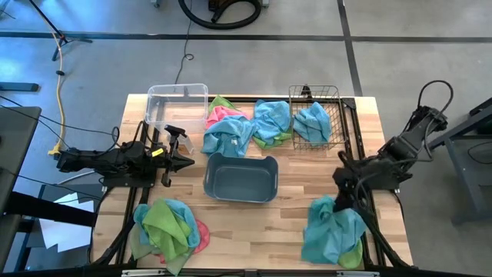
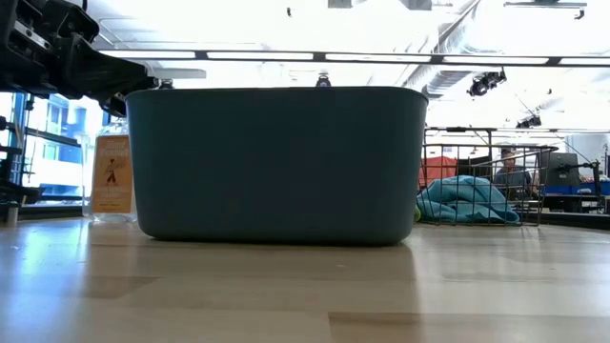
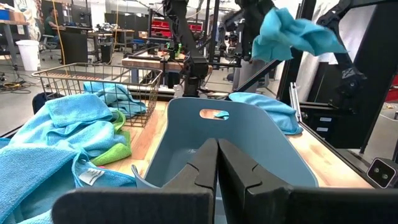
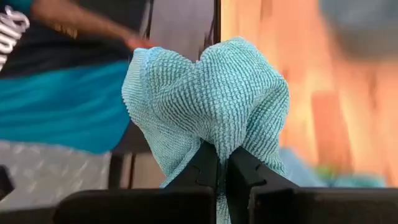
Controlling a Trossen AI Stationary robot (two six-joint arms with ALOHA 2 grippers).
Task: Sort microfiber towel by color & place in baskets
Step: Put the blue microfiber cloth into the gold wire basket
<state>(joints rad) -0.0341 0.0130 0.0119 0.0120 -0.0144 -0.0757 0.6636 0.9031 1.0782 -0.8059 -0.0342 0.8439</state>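
Observation:
The grey-blue tub [image 1: 241,178] stands mid-table, the clear bin [image 1: 177,106] at the far left, and the wire-mesh basket [image 1: 315,115] at the far right with a blue towel [image 1: 312,121] inside. My right gripper [image 1: 344,191] is over the near right part of the table, shut on a light blue towel [image 4: 211,93], above a pile of blue and green towels [image 1: 334,231]. My left gripper [image 1: 188,162] is shut and touches nothing. It hovers level just left of the tub [image 3: 224,143], pointing at it. Other towel piles lie at the far centre [image 1: 234,129] and near left [image 1: 165,227]. My right gripper pinches a bunched fold [image 4: 214,140] of the light blue towel between its two fingers. Several layers puff out past the fingertips. In the left wrist view the towel [image 3: 292,31] hangs in the air by the gripper, clear of the pile [image 3: 267,107] on the table.
The far-centre pile mixes blue, pink and green towels between the clear bin and the wire basket. A bottle with an orange label [image 2: 111,176] stands behind the tub. Bare wood shows along the near edge between the two near piles. A person sits in the room behind the table [image 2: 515,171].

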